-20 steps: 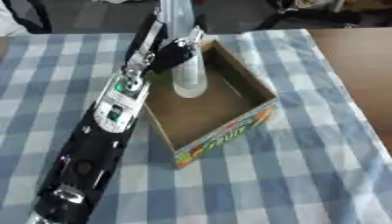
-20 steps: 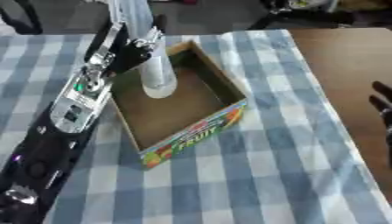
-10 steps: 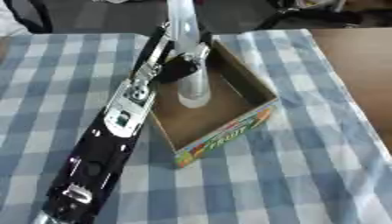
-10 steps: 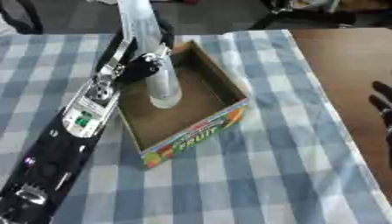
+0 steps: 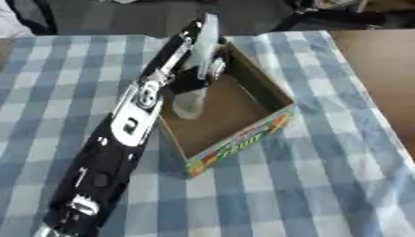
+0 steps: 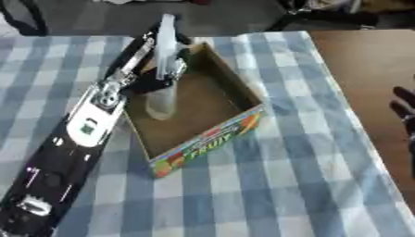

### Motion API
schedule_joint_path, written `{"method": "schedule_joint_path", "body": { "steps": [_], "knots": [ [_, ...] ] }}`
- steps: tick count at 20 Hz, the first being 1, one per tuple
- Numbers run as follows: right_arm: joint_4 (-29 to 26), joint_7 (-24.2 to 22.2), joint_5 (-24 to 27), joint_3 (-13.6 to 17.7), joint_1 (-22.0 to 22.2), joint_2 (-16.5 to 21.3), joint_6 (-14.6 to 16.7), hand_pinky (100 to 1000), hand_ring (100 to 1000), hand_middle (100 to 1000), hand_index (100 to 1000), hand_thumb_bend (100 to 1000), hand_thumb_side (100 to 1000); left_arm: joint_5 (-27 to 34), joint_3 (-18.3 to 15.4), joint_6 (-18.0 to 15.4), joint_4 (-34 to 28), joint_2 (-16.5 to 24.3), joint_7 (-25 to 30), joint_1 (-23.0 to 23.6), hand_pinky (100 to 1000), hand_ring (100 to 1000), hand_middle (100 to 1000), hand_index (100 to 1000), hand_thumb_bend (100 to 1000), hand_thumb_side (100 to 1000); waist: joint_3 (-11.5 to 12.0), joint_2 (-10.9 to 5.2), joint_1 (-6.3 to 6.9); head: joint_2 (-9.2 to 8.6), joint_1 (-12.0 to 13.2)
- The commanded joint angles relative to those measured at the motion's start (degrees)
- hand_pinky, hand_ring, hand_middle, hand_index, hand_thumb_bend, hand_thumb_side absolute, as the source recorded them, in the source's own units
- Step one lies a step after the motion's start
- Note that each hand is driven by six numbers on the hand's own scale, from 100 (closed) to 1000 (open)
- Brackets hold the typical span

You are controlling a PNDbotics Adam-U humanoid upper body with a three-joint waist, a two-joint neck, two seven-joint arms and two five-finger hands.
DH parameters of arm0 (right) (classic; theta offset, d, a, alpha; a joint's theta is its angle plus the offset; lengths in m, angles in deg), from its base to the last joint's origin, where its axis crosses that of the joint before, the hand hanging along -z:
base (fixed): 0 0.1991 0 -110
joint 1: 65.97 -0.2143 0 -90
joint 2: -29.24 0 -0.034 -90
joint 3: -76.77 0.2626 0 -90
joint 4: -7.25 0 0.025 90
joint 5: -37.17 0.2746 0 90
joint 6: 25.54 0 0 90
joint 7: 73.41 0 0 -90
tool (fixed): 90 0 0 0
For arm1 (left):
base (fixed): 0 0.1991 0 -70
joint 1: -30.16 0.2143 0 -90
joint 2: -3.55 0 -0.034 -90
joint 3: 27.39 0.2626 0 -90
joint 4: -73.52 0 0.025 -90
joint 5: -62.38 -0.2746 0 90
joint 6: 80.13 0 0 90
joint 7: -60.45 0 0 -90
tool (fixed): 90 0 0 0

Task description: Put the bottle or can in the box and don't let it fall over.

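**A:** Where's the bottle (image 5: pixel 198 69) right now?

**B:** Inside the cardboard box (image 5: pixel 258 131), near its left wall. It's a clear, pale bottle, standing upright, its top poking well above the box's rim and its base down close to the box floor. Whether the base touches the floor, I can't tell.

**A:** And the hand?

**B:** The left hand (image 5: pixel 204 74) is right on it. The arm runs in from the lower left, a long black and silver limb crossing the checked tablecloth (image 5: pixel 324 176), and the hand reaches over the box's left edge. Its dark fingers are curled round the middle of the bottle, so the bottle sits within the grip, upper part above the fingers, lower part below them.

**A:** Box position?

**B:** Turned askew on the blue and white cloth, one corner pointing toward the camera, with bright lettering on its near side.

**A:** Anything from the other arm?

**B:** The right hand (image 6: pixel 403 111) shows only in the right eye view, at the right edge over the bare brown tabletop (image 6: pixel 365 60), well apart from the box. Dark fingers stand straight, holding nothing.
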Motion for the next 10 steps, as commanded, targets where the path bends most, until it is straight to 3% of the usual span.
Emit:
{"method": "schedule_joint_path", "body": {
  "steps": [1, 7, 10],
  "knots": [
    [-1.34, 0.1, 0.16, 0.44, -0.03, 1.15, 0.19, 942, 920, 1000, 897, 100, 581, -0.58, -0.33, 0.98, -1.32, 1.27, 0.4, -0.62, 1000, 1000, 1000, 759, 100, 615, 0.15, -1.47, -0.16, -0.16, -0.24],
    [-1.34, 0.31, -0.08, 0.71, 0.63, 1.33, 0.4, 941, 920, 1000, 897, 100, 581, 0.64, -0.16, 2.55, -3.52, 3.04, 1.33, 1.4, 1000, 1000, 1000, 801, 100, 608, 0.75, -1.82, 0.08, 0.02, -0.94],
    [-1.34, 0.53, -0.23, 0.85, 0.97, 1.4, 0.45, 941, 920, 1000, 897, 100, 581, 2.3, 0.02, 3.58, -5.88, 4.32, 2.78, 2.83, 1000, 1000, 1000, 801, 100, 504, 1.15, -1.98, 0.27, 0.13, -1.41]
  ]
}}
